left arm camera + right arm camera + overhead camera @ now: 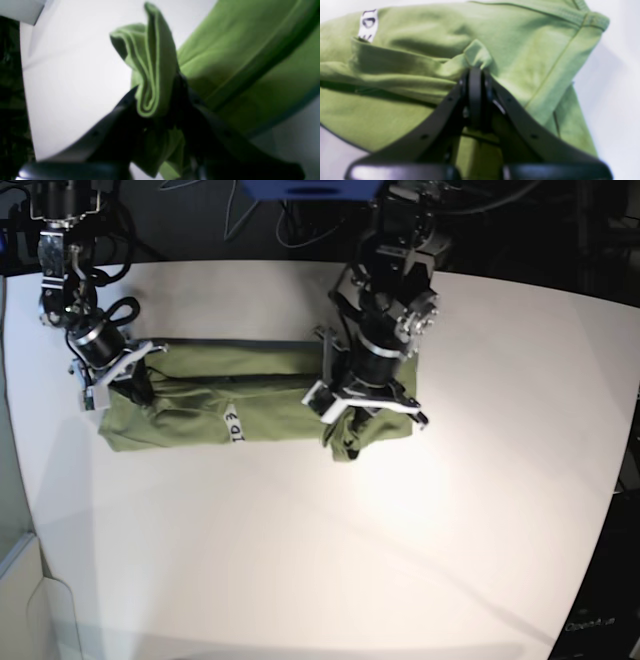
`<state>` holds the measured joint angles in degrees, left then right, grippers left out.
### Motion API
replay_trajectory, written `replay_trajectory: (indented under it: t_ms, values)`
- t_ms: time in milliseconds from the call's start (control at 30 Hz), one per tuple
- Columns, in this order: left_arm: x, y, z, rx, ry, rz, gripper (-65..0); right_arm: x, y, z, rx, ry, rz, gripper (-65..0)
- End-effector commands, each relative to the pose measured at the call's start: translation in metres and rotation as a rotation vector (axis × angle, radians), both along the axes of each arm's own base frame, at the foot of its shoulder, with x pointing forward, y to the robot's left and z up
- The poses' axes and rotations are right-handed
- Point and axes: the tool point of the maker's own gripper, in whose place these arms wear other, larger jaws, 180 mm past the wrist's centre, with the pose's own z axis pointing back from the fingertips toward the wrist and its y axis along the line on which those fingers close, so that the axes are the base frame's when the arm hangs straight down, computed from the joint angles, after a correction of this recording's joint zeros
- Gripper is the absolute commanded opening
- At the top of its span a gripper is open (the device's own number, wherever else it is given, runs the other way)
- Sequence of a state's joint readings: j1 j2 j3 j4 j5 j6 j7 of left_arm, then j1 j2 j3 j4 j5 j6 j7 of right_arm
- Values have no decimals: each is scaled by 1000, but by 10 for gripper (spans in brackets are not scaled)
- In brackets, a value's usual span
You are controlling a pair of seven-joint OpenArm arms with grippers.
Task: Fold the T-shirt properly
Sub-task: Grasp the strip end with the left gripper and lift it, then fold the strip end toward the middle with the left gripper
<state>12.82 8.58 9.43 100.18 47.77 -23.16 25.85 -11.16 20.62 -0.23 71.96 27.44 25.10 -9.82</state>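
T-shirt (pixel 250 395) laid as long narrow band across far half of white surface (pixel 330 550), white tag (pixel 233 425) on top.

Left gripper (pixel 155 105) fingers clamped on bunched layers at band's end; right gripper (pixel 475 72) fingers pinched on small fold at other end, though view is blurred.

Next fold best done with both ends raised level, cloth kept taut, layers not shed.

Ample bare surface toward camera; far edge close behind.
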Motion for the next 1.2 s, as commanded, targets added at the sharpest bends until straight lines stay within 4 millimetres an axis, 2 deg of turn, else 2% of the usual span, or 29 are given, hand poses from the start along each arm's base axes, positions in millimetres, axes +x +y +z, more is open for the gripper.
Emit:
replay_trajectory:
  t_ms: [0,167,400,533,900,1167]
  values:
    - [5,-2,7,-2,-16,26,-640,-28,-11,-30,-97,172,18,-641]
    - [7,0,3,89,71,117,-640,-28,-11,-30,-97,172,18,-641]
    - [2,-13,3,107,196,143,-640,-28,-11,-30,-96,172,18,-641]
    - [4,-17,6,57,259,165,-640,-28,-11,-31,-96,173,18,-641]
    - [19,-31,20,-228,266,325,-640,-32,-6,-34,-94,183,33,-641]
    - [19,-65,33,-371,293,319,-640,-34,2,-37,-79,188,38,-641]
